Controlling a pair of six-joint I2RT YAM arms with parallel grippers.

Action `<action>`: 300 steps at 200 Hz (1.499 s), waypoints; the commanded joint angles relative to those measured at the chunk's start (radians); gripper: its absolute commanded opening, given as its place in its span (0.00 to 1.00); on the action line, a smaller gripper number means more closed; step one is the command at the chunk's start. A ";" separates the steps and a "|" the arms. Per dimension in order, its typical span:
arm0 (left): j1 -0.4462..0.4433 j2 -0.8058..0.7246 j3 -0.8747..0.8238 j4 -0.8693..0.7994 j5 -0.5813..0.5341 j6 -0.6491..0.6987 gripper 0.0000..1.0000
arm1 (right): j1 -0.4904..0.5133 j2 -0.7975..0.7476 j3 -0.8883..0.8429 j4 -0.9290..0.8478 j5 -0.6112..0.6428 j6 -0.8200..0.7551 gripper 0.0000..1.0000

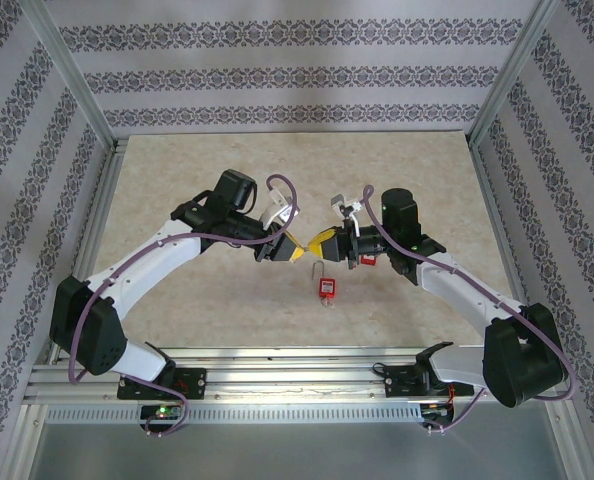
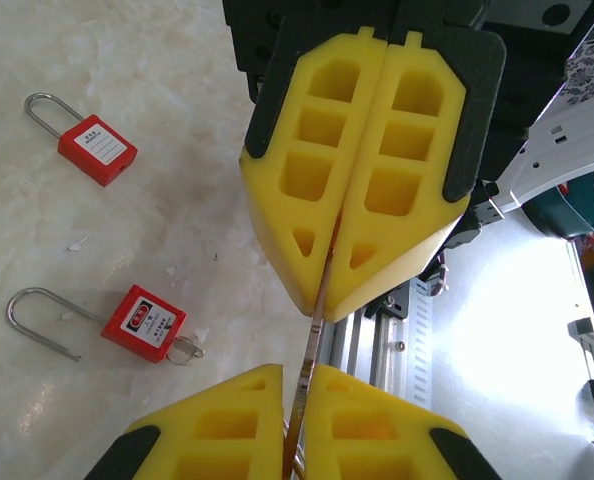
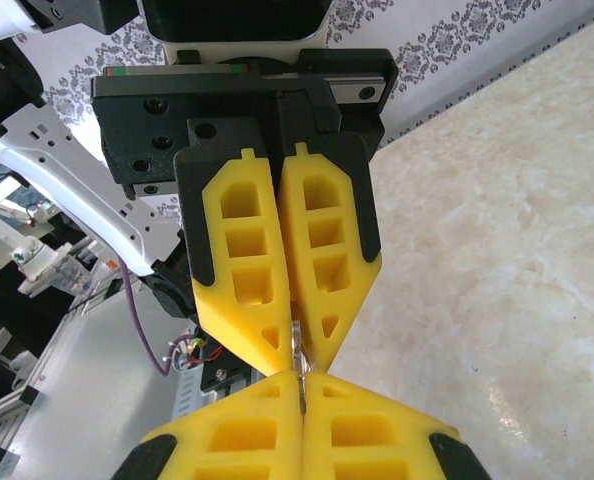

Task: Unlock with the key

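Above the table (image 1: 207, 190) middle, our left gripper (image 1: 280, 248) and right gripper (image 1: 324, 243) meet tip to tip, both clamped on the key (image 2: 314, 335). Just nearer lies one red padlock (image 1: 326, 288).

right gripper (image 3: 301, 395) jaws closed on key (image 3: 298, 366) | left gripper (image 3: 293, 340) jaws pinch same key, tip-to-tip | table (image 3: 497, 300) middle

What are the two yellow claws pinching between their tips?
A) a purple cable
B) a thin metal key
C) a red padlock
B: a thin key runs edge-on from the left gripper to the right gripper, both shut on it.
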 commanded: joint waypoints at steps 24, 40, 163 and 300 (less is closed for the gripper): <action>0.013 -0.025 -0.015 0.020 0.011 0.007 0.10 | -0.012 0.002 0.012 0.007 -0.010 -0.034 0.00; 0.013 -0.028 -0.016 0.018 0.009 0.009 0.09 | -0.014 0.003 0.011 0.003 -0.008 -0.038 0.00; 0.022 -0.039 -0.037 0.022 0.016 0.004 0.12 | -0.021 0.012 0.011 -0.004 -0.008 -0.042 0.00; -0.003 -0.027 -0.084 0.156 0.001 -0.082 0.00 | -0.018 0.002 0.004 0.003 0.031 -0.037 0.05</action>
